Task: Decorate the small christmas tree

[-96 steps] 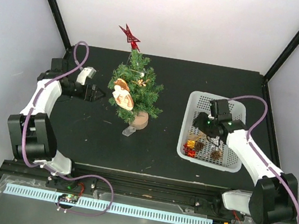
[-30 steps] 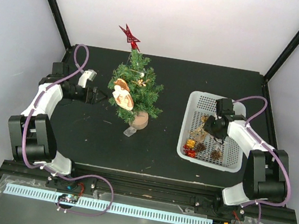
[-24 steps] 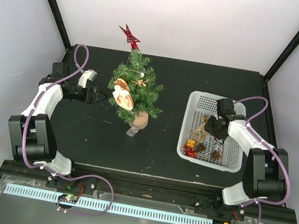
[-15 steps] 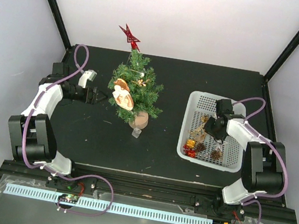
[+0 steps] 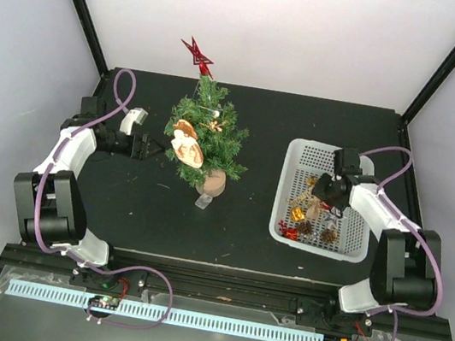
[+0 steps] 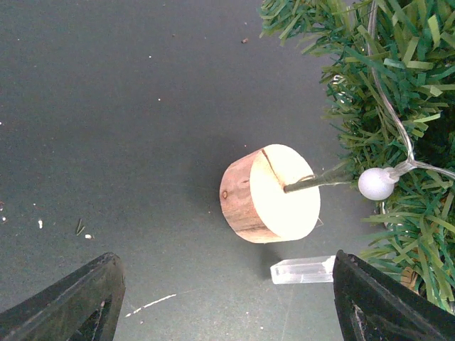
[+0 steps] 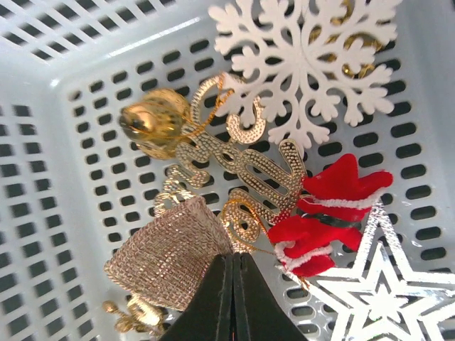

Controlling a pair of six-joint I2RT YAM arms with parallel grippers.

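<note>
Right end effector [image 7: 232,264]: just clenched inside white slotted plastic basket [image 7: 43,163], at brown burlap ornament [image 7: 263,174].
Meaning: pick attempted, hold unconfirmed.

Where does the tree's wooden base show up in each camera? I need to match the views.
Top external: the wooden base is left of centre, under the small tree.
Left wrist: the base is just right of centre, its round cut face towards the camera.
Right wrist: not in it; only ornaments in the white basket show.
Shared landmark: the clear plastic piece lying beside the base.
</note>
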